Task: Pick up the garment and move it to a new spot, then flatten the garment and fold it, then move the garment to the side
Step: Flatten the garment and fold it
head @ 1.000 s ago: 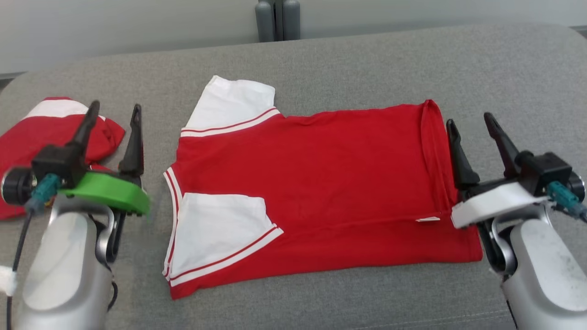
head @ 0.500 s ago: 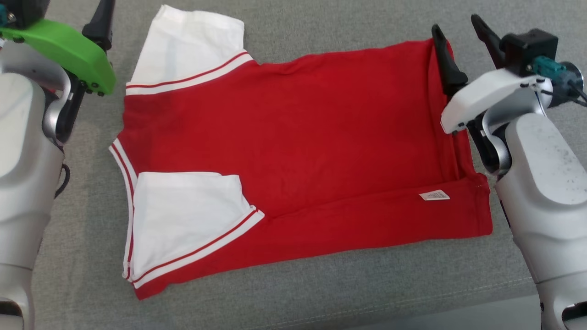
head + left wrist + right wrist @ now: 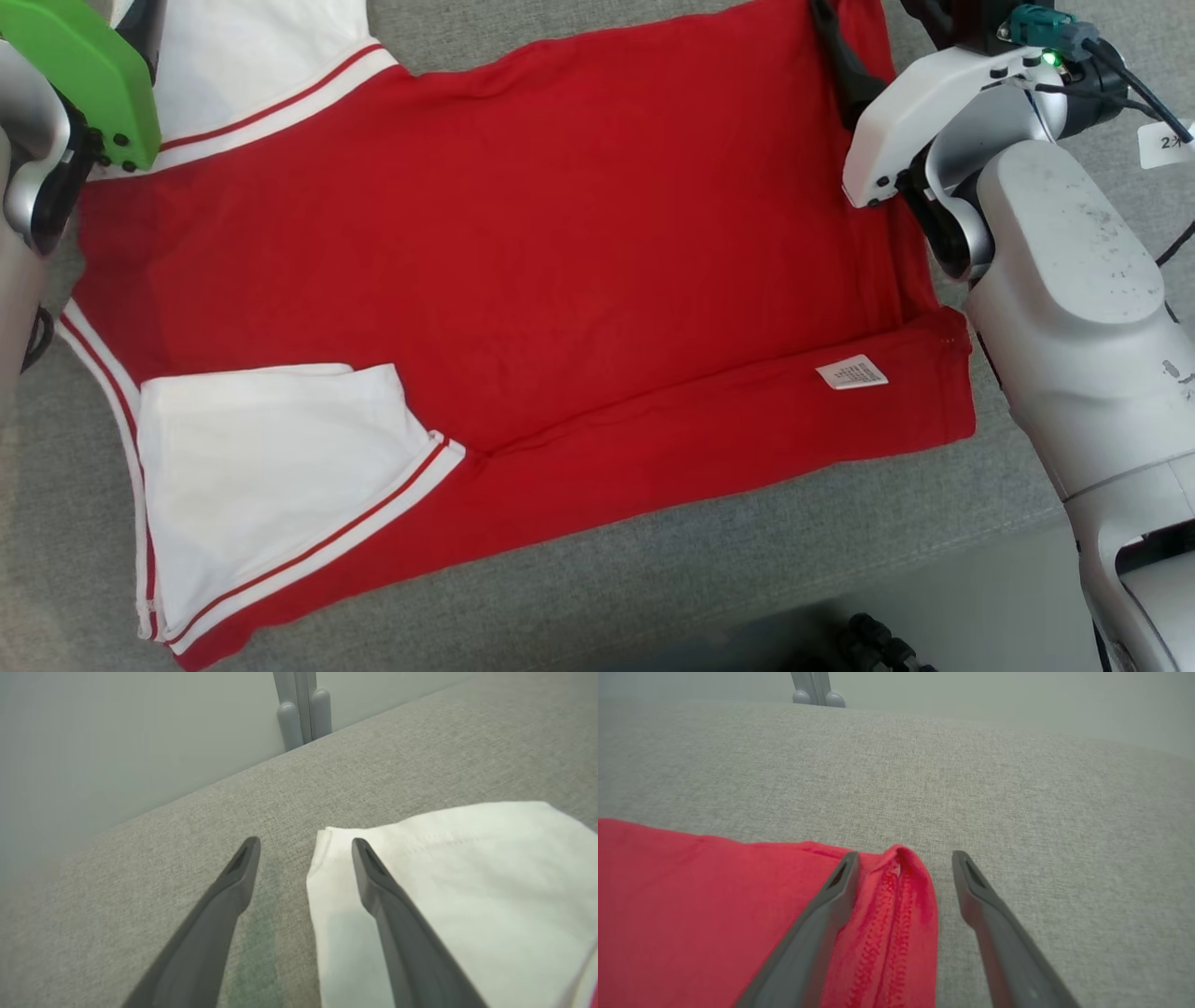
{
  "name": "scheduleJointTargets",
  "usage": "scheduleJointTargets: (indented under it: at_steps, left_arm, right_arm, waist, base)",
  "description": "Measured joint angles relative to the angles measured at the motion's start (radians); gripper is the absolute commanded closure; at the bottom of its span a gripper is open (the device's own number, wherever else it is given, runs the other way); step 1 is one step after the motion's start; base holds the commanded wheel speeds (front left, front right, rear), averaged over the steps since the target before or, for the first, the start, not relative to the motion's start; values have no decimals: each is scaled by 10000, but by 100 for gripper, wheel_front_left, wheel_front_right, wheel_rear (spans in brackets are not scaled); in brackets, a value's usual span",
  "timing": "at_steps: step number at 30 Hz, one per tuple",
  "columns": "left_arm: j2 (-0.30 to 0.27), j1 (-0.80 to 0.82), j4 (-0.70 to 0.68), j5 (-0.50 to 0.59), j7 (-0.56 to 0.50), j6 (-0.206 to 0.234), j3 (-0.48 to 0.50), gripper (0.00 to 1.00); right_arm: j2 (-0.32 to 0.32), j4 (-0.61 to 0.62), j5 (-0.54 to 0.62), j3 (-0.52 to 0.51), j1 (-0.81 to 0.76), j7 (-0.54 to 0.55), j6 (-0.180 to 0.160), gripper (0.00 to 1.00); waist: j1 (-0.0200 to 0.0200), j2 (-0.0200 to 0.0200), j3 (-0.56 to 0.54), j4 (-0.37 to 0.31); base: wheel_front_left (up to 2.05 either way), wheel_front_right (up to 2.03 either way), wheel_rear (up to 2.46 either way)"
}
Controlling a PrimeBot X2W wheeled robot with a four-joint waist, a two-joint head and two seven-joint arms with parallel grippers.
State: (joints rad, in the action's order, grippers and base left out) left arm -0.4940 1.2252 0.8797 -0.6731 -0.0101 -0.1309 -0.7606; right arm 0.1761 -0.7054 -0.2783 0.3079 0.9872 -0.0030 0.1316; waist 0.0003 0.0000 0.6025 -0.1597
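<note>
Two garment (image 3: pixel 560 233) corners, within left hand (image 3: pixel 304 840), right hand (image 3: pixel 904 854).

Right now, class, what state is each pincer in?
Left pincer: open, empty, straddling the edge of the white sleeve.
Right pincer: open, empty, straddling the red hem.

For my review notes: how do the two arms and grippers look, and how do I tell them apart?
Both the left gripper and right gripper have two long, dark grey, tapering fingers. The left wrist carries a green cover, the right a white cover. The right forearm is silver with dark speckles; a teal connector, black cable and white tag sit at its wrist.
</note>
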Motion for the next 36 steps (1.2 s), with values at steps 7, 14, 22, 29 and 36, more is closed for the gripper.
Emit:
scheduleJointTargets:
  at_steps: [7, 14, 22, 29, 36]
  left_arm:
    - [-94, 320, 384, -660, 13, 0, -813, 0]
    - [36, 570, 949, -1442, -46, -8, -1091, 53]
    - [186, 670, 823, -2347, 502, -8, -1317, 100]
    - [176, 681, 209, -3024, 1804, -8, -1446, 100]
    - [-105, -390, -1572, -3914, 2516, -8, -1682, 100]
  right_arm:
    - [50, -337, -476, 435, 283, -56, 0, 0]
    - [134, -506, -930, 940, 501, -12, -2, 92]
    - [376, -476, -1241, 1214, 641, -430, 2, 100]
    - [706, -621, -1237, 1129, 540, -1423, 2, 100]
    - [1160, -548, -1398, 1072, -293, -1896, 0, 100]
  waist:
    - [-1, 0, 282, -303]
    - [-3, 0, 307, -295]
    - [-3, 0, 309, -167]
    - [-3, 0, -55, 131]
    - [-3, 0, -571, 615]
  base:
    - [0, 0, 0]
    - [0, 0, 0]
    - [0, 0, 0]
    - [0, 0, 0]
    - [0, 0, 0]
